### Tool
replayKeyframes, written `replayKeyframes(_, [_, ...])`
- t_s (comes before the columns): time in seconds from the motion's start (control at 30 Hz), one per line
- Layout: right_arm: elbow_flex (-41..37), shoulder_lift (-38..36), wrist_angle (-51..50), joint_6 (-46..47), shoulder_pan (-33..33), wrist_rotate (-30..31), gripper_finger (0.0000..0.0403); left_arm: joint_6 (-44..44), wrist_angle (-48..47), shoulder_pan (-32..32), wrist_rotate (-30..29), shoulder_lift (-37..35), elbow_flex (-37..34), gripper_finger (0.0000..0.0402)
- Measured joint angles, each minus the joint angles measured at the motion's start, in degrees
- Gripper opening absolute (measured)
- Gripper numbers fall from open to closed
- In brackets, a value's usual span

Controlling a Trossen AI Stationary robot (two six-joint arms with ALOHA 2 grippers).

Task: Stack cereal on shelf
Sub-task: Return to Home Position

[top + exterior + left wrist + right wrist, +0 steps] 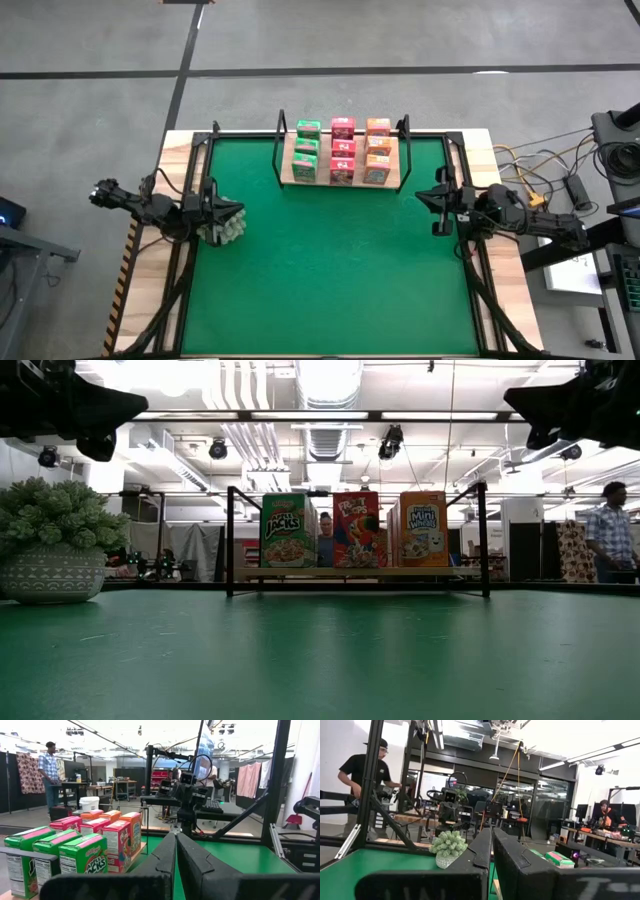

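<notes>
Cereal packs point(342, 152), nine small green, red, orange cardboard boxes, ranged on light wooden shelf point(288, 180) at twelve o'clock. Left claw point(232, 213) at nine, right claw point(428, 197) at three, both closed, empty. Homing likely in hand; next, park arms.

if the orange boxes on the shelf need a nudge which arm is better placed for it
Probably the right. The orange boxes stand at the right end of the shelf, nearest the right gripper, which waits shut at the right edge of the mat. The left gripper is opposite, by the potted plant.
</notes>
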Motion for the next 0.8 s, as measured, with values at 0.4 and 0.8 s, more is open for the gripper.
replayKeyframes(0.4, [0.0, 0.86, -0.09, -0.01, 0.0, 0.01, 0.0009, -0.02, -0.05, -0.01, 0.04, 0.35, 0.0, 0.0])
replayKeyframes(0.8, [-0.02, 0.86, -0.09, -0.02, 0.0, 0.02, 0.0009, -0.02, 0.02, 0.02, 0.04, 0.35, 0.0, 0.0])
